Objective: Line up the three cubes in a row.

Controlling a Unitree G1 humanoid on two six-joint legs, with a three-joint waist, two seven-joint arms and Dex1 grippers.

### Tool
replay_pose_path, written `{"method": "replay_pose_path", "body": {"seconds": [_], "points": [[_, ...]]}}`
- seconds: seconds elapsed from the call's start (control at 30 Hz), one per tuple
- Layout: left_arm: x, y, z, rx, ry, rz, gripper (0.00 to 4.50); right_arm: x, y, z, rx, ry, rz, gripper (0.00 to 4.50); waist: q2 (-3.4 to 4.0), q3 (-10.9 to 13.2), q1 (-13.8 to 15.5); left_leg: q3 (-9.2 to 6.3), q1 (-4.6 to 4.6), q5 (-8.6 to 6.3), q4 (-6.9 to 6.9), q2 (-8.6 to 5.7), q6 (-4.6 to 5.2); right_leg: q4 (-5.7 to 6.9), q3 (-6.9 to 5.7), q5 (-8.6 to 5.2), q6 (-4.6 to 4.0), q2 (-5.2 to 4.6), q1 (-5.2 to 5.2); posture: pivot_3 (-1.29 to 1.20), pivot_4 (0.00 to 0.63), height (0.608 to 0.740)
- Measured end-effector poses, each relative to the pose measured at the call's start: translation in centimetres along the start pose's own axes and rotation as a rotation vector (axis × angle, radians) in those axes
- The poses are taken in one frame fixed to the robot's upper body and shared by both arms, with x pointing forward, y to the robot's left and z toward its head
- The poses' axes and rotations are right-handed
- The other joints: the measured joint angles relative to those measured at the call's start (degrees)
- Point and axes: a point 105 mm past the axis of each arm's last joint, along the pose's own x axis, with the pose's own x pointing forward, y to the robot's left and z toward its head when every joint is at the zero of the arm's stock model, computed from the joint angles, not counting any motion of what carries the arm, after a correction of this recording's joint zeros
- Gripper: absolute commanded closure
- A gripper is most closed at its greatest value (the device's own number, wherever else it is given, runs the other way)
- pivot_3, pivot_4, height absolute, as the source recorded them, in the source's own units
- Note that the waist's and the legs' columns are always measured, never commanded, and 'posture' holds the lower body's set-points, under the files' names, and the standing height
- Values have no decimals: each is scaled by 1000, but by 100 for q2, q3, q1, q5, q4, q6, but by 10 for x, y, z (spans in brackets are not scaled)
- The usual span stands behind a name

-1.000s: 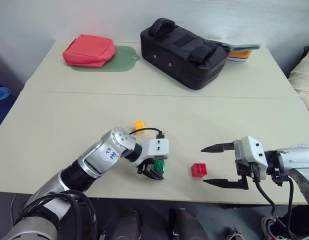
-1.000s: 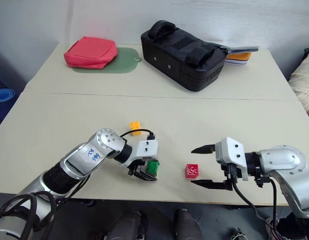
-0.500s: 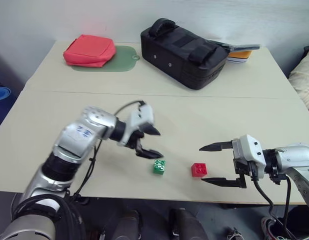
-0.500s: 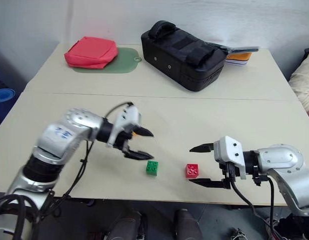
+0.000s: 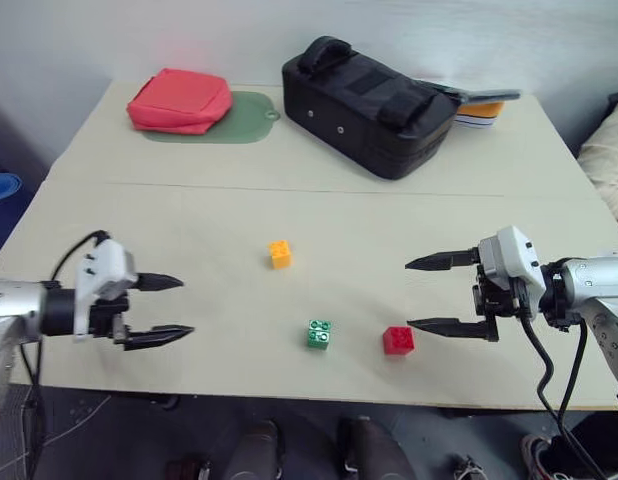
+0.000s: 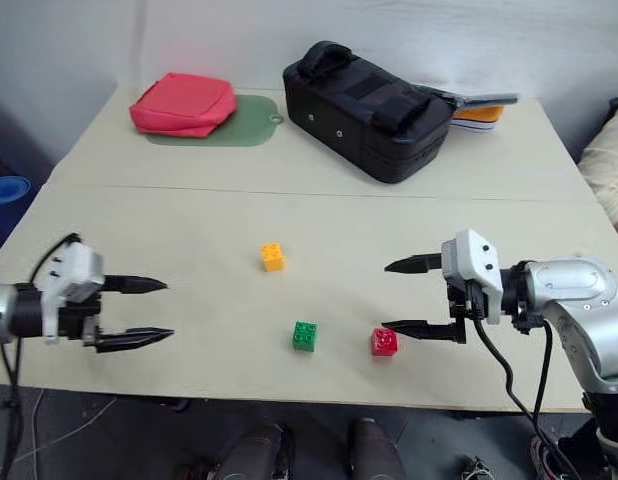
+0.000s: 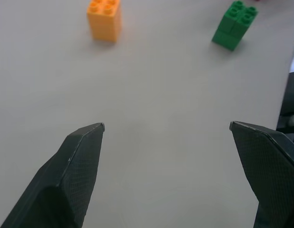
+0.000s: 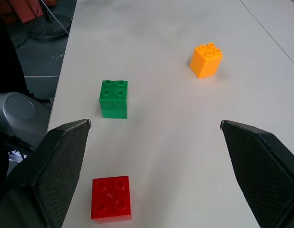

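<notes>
Three small studded cubes lie on the beige table. The green cube and the red cube sit side by side near the front edge, a short gap between them. The yellow-orange cube lies farther back and a little to the left. My left gripper hovers open at the far left, well away from the cubes, nothing between its fingers. My right gripper is open just right of the red cube, pointing left, also empty. The wrist views show the green cube, the red cube and the orange cube.
At the back of the table stand a black bag, a red pouch on a green mat, and a flat orange-and-white object behind the bag. A person's sleeve shows at the right edge.
My left gripper let go of the green cube, opened, and swung far out to the left. The green cube now rests free on the table. My right gripper rose slightly.
</notes>
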Motion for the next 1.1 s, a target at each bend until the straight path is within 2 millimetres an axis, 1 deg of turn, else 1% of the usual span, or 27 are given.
{"method": "replay_pose_path", "body": {"seconds": [0.03, 0.1, 0.2, 0.33, 0.43, 0.47, 0.57, 0.67, 0.77, 0.87, 0.97, 1.07, 1.1], "points": [[-4, 1, -1, 1, -1, 18, 73, -1, -2, 0, 2, -1, -5, 0, 0, 0, -19, 0, 0, -4, 0, 0, 3, -4, 0, 0, 0, -1, 2, 0, 150, 740], [-5, 2, -1, -2, -8, 33, 73, -2, -5, -2, 11, 1, -16, 0, 0, 0, -39, 1, -2, -7, -1, -1, 4, -7, 0, 0, 0, -2, 1, 0, 150, 740], [4, 7, 11, 33, -47, 32, 73, -1, -6, -1, 16, -6, -23, 0, 1, 0, -44, 1, -2, -7, -3, -1, 1, -6, -3, 0, 1, -1, -1, 0, 150, 740], [31, 23, 29, 114, -89, -9, 73, 0, -6, -2, 28, -6, -31, 0, 2, -1, -44, 4, -1, -5, -2, -4, 0, 1, -5, 2, 3, 1, -3, 0, 150, 740], [60, 38, 42, 140, -109, -62, 73, 1, -5, -2, 35, -3, -36, 0, 1, 0, -31, 6, -12, -4, 8, -6, 0, 11, -6, 4, 8, 9, -9, 0, 150, 740], [69, 41, 44, 140, -109, -88, 73, 1, -4, -2, 35, -3, -38, 0, 1, -1, -33, 9, -14, -4, 11, -6, 1, 36, -4, 5, 10, 13, -10, 0, 150, 740], [98, 48, 49, 144, -115, -144, 73, 2, -5, 1, 32, -12, -55, 0, 0, -1, -49, 24, -17, -1, 20, -5, 6, 39, 5, 6, 12, 23, -13, 0, 150, 740], [123, 48, 45, 138, -101, -187, 73, 1, -6, 3, 36, -17, -77, 0, 0, -1, -59, 35, -17, 0, 21, 1, 7, 43, 15, 7, 13, 30, -19, 0, 150, 740], [140, 48, 43, 140, -88, -208, 73, 1, -5, 5, 32, -20, -92, 0, -1, 0, -37, 35, -18, 2, 26, 2, 6, 46, 13, 7, 13, 30, -21, 0, 150, 740], [155, 55, 45, 170, -65, -168, 73, 0, -6, 6, 27, -23, -110, 0, -4, 0, -28, 35, -19, 2, 37, 0, 9, 49, 16, 9, 17, 29, -18, 0, 150, 740], [170, 65, 50, 161, -67, -122, 73, 0, -5, 3, 37, -19, -121, 0, -5, 0, -16, 35, -23, 0, 41, 0, 12, 49, 15, 11, 20, 29, -18, 0, 150, 740], [181, 63, 52, 151, -67, -131, 73, 0, -5, 3, 36, -18, -124, 0, -5, 0, -17, 35, -25, 0, 42, -1, 13, 47, 15, 11, 21, 29, -19, 0, 150, 740], [183, 61, 52, 149, -69, -144, 233, 0, -5, 3, 34, -18, -124, 0, -5, 0, -18, 35, -25, 0, 42, 0, 12, 46, 15, 11, 21, 29, -19, 0, 150, 740]]}}
